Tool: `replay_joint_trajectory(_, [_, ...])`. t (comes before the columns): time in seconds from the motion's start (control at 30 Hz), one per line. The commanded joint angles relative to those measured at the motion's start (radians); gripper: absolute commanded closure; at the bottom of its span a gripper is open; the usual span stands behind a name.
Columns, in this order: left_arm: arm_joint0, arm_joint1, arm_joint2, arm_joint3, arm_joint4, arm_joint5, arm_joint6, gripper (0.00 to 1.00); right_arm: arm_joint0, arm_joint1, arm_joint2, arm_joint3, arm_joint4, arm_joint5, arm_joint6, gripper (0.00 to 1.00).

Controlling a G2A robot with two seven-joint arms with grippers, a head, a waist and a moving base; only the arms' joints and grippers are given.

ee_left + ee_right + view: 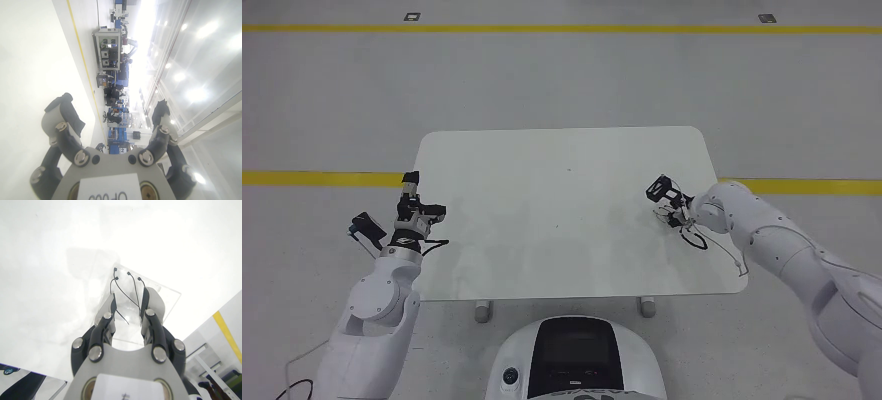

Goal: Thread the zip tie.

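Lying in a clear tray [168, 294], black zip ties [134, 285] are seen just beyond the open right gripper [130, 292]. The left gripper [115, 106] is held open at the table's [562, 200] left edge.

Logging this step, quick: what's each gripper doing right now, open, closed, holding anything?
Left gripper: open, empty.
Right gripper: open, empty, facing the zip ties in the clear tray.
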Motion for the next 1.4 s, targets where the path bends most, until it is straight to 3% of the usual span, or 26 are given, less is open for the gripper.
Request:
replay_joint_trajectory(0.0, [0.000, 0.000, 0.000, 0.000, 0.000, 0.000, 0.000, 0.00, 0.000, 0.007, 0.000, -0.007, 0.008, 0.000, 0.004, 0.67])
replay_joint_trajectory(0.13, [0.000, 0.000, 0.000, 0.000, 0.000, 0.000, 0.000, 0.00, 0.001, 0.022, 0.000, -0.030, 0.024, 0.000, 0.011, 0.67])
replay_joint_trajectory(0.3, [0.000, 0.000, 0.000, 0.000, 0.000, 0.000, 0.000, 0.00, 0.002, 0.036, 0.000, -0.043, 0.036, 0.000, 0.001, 0.74])
replay_joint_trajectory(0.6, [0.000, 0.000, 0.000, 0.000, 0.000, 0.000, 0.000, 0.00, 0.002, 0.048, 0.000, -0.054, 0.042, 0.000, -0.012, 0.75])
replay_joint_trajectory(0.77, [0.000, 0.000, 0.000, 0.000, 0.000, 0.000, 0.000, 0.00, -0.001, 0.047, 0.000, -0.048, 0.050, 0.000, -0.035, 0.80])
replay_joint_trajectory(1.07, [0.000, 0.000, 0.000, 0.000, 0.000, 0.000, 0.000, 0.00, -0.009, 0.031, 0.000, -0.026, 0.054, 0.000, -0.037, 0.70])
replay_joint_trajectory(1.37, [0.000, 0.000, 0.000, 0.000, 0.000, 0.000, 0.000, 0.00, -0.011, 0.015, 0.000, -0.007, 0.055, 0.000, -0.020, 0.75])
